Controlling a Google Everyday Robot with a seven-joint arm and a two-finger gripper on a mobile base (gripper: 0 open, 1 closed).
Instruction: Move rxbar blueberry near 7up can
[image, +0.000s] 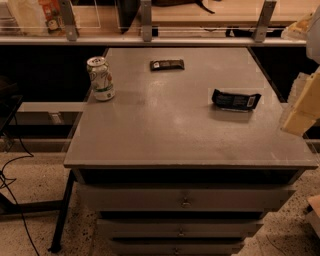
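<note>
The rxbar blueberry, a flat dark navy wrapper with pale print, lies on the right side of the grey tabletop. The 7up can, white and green with a silver top, stands upright near the table's left edge. The two are far apart, with most of the table's width between them. My gripper shows as a pale blocky shape at the right edge of the view, to the right of the rxbar and above the table's right edge, not touching it.
A slimmer dark bar with a small white label lies near the table's far edge. The table has drawers below its front. A shelf rail with posts runs behind. Cables lie on the floor at left.
</note>
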